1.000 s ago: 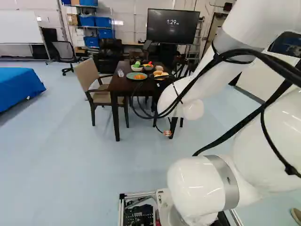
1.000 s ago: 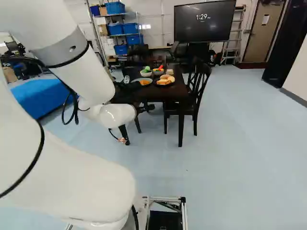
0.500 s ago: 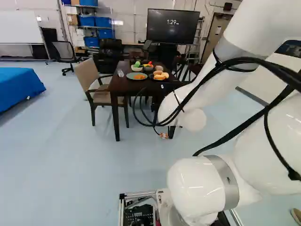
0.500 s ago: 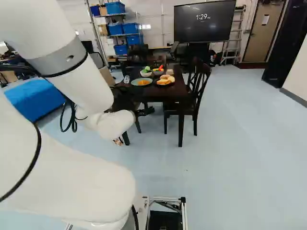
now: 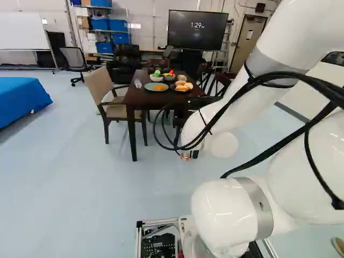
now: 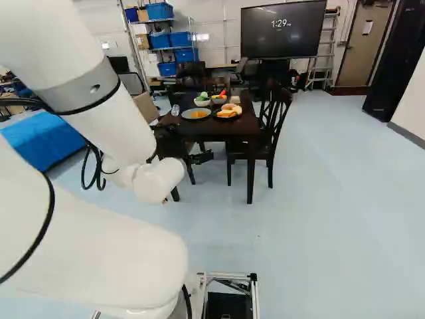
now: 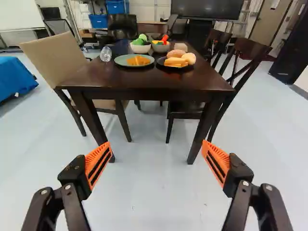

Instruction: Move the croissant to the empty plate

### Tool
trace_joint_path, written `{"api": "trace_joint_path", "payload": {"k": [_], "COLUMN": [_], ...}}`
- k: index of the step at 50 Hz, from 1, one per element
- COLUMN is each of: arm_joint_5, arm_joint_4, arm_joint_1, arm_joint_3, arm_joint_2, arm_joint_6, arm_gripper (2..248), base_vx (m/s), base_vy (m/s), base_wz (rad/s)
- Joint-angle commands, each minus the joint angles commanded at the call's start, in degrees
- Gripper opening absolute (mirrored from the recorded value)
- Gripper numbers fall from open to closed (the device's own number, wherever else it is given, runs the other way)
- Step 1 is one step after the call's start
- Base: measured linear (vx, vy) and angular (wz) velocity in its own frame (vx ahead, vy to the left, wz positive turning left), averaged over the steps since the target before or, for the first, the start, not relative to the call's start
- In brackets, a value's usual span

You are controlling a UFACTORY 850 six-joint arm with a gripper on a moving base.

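Table: teal plate, black plate, two bowls, clear item.

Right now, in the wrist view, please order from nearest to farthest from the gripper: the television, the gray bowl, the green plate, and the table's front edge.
1. Table's front edge, straight ahead of the gripper.
2. Green plate, on the table, beside the dark plate.
3. Gray bowl, behind the plates.
4. Television, beyond the table.

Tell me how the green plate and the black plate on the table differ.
The green plate is pale, the black plate dark. The green plate holds orange food, the black plate several bread-like pieces. The green plate lies nearer the beige chair, the black plate nearer the dark chairs. Both rest on the table.
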Motion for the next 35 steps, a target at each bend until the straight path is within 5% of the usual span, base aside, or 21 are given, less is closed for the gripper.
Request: {"api": "trace_joint_path", "payload": {"k": [35], "arm_joint_5": [1.01], "arm_joint_4": [0.00], "arm_joint_1": [0.02], "arm_joint_3": [0.49], "arm_joint_2": [0.14], "arm_joint_6": [0.82], "arm_gripper": [247], "base_vx": [0.000], "base_vy": [0.000], "base_wz": [0.000]}}
